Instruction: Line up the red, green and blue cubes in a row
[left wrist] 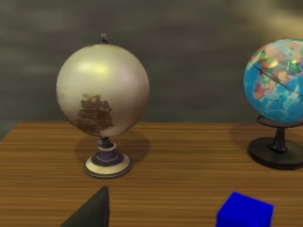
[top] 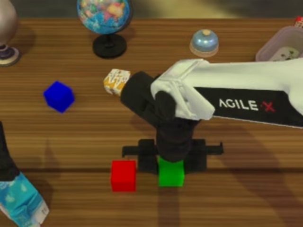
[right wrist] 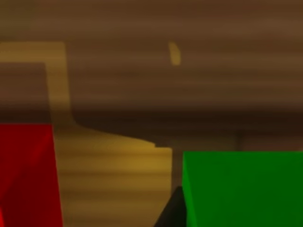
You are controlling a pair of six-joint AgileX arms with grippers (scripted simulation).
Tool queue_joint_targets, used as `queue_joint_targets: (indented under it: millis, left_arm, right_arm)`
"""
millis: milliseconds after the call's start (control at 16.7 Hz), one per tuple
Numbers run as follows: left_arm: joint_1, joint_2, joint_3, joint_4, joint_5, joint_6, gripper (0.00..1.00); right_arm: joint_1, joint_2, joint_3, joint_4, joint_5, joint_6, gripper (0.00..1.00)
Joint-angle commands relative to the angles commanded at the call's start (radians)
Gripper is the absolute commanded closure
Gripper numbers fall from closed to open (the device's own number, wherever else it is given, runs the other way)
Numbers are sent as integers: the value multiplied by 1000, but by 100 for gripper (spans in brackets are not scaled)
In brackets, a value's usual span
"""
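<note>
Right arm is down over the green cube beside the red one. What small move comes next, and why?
Probably release and lift the right gripper straight up. The green cube already sits on the table beside the red cube, a small gap between them, so that placement looks done. Only the blue cube remains out of line, far to the left, nearer the parked left arm.

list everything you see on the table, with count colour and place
red cube: 1, red, front centre, just left of the green one
green cube: 1, green, front centre, under the right gripper
blue cube: 1, blue, left of centre
patterned cube: 1, white and orange, mid table
colourful globe: 1, blue, back
pale globe: 1, cream, back left
call bell: 1, silver, back right
container: 1, translucent pink, back right edge
tissue pack: 1, light blue, front left
table: 1, brown wood
left arm: parked, left edge
right gripper: black, over the green cube
</note>
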Motion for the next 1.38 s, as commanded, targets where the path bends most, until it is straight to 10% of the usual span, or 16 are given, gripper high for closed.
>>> queue_joint_targets:
  millis: [120,900,1380]
  left_arm:
    - [0,0,0,0,0,0,0]
    - [0,0,0,0,0,0,0]
    - [0,0,0,0,0,0,0]
  right_arm:
    - [0,0,0,0,0,0,100]
    - [0,0,0,0,0,0,2]
    - [0,0,0,0,0,0,0]
